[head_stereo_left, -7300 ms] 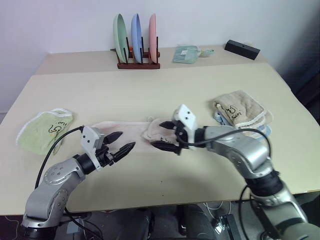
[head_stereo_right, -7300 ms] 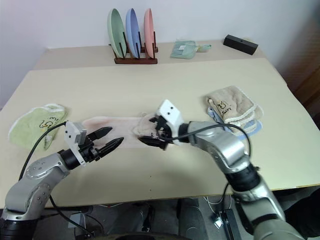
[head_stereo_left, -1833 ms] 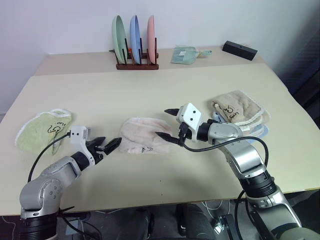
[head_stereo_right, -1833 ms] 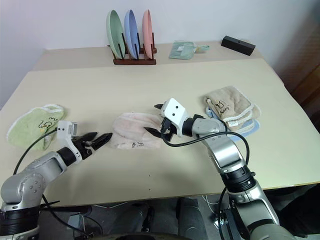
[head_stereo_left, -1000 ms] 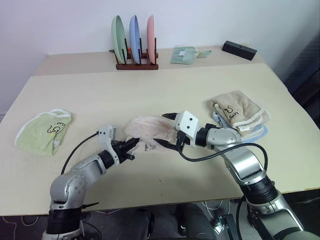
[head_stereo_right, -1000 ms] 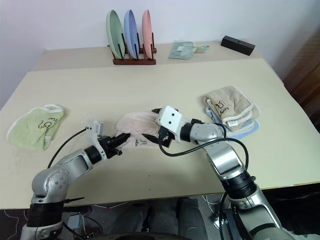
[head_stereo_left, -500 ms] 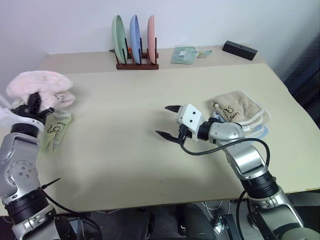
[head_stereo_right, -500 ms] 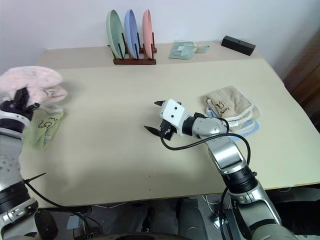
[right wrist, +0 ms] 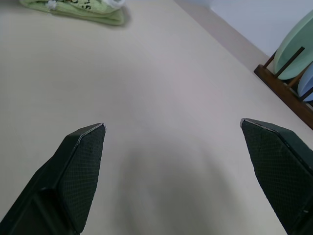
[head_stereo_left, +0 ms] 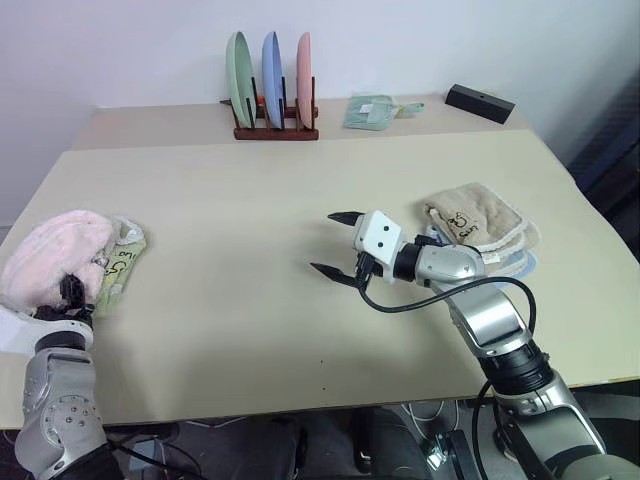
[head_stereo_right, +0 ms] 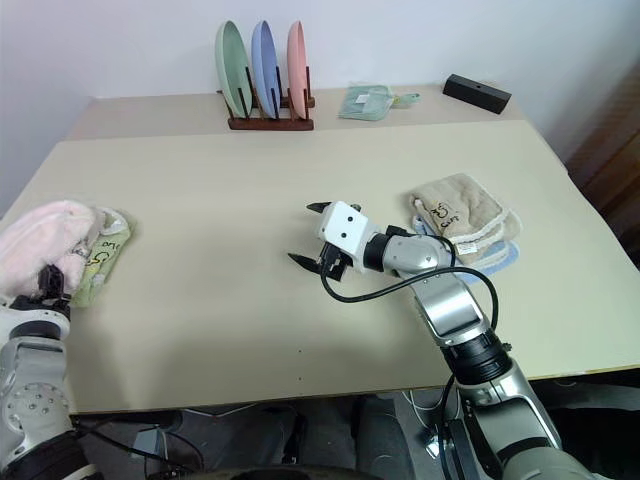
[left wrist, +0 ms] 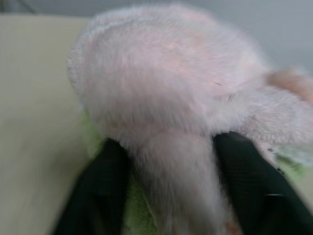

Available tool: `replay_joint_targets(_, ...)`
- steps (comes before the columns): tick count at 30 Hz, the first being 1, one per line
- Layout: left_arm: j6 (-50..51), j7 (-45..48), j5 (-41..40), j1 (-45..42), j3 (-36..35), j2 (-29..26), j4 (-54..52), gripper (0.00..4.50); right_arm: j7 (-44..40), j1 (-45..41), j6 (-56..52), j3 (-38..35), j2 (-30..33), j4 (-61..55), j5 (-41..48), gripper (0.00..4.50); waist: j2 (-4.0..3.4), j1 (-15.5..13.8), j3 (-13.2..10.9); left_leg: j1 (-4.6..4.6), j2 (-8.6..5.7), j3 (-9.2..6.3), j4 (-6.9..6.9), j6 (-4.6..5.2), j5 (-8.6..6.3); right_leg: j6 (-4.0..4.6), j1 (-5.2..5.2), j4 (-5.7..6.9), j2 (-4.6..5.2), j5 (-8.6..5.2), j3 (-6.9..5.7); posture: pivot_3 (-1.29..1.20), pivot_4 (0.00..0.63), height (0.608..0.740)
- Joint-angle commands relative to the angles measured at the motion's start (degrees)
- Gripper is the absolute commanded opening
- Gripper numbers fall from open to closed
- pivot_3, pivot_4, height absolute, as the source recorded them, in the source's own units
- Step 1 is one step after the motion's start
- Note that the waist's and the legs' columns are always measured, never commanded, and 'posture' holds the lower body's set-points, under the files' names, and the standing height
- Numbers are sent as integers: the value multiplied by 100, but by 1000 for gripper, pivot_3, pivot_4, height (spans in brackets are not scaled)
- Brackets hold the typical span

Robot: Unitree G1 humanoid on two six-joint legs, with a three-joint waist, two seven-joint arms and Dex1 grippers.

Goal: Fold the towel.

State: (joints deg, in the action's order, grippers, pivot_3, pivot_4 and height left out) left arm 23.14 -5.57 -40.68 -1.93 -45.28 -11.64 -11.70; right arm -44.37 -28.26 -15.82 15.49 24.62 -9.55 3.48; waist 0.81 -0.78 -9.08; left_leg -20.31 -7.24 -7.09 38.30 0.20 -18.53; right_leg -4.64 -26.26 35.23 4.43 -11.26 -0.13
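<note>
The towel (head_stereo_left: 50, 250) is a bunched pale pink bundle at the table's far left edge, resting partly on a light green towel (head_stereo_left: 118, 262). My left gripper (head_stereo_left: 72, 292) sits at the near side of the bundle. In the left wrist view its two black fingers (left wrist: 98, 196) stand apart, with a fold of the towel (left wrist: 166, 98) lying between them and green cloth beneath. My right gripper (head_stereo_left: 327, 242) hovers open over bare table at the middle, nothing between its fingers (right wrist: 83, 161).
A rack with three plates (head_stereo_left: 272, 90) stands at the back. A folded green cloth (head_stereo_left: 370, 108) and a black box (head_stereo_left: 483, 100) lie beside it. A beige towel (head_stereo_left: 475, 225) tops a small stack right of my right arm.
My left arm swung the pink towel from mid-table to the far left, then lowered it onto the green towel. Its fingers have parted. The right gripper stayed put, open.
</note>
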Motion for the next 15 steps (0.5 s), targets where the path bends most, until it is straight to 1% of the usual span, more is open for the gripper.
replay_joint_targets(1, -89, -22, -120, 75, -100, -171, -257, 4463, -34, -155, 173, -24, -36, -26, 7, 4500, 0, 6, 0, 0, 1, 0, -1, 0, 0, 0, -1, 0, -1, 0, 0, 0, 150, 740)
replay_joint_targets(4, -203, -19, -284, 177, -265, -206, -437, 4463, -65, -158, 209, -39, -19, 1, 14, 4500, 0, 22, 0, 0, 2, 1, -3, 0, 0, 0, -4, 0, -1, 0, 1, 0, 150, 740)
replay_joint_targets(7, -348, -70, -349, 281, -495, -359, -637, 4463, -113, -145, 250, -78, 27, 37, 26, 4500, 1, 9, 0, -1, 2, 1, -3, 0, 0, 0, -3, -1, -2, 0, 1, 0, 150, 740)
replay_joint_targets(9, -408, 87, -497, 361, -687, -639, -766, 4463, -149, -121, 271, -105, 75, 69, 20, 4500, 2, 10, 0, -1, 2, 1, -2, 0, 0, 0, -3, -1, -2, 0, 1, 0, 150, 740)
replay_joint_targets(15, -296, 373, -354, 447, -689, -1562, -884, 4463, -187, -200, 414, -201, 178, 357, -5, 4500, 1, -5, 1, 2, 0, 1, -2, 0, 0, 1, 3, -2, 0, 0, 1, 0, 150, 740)
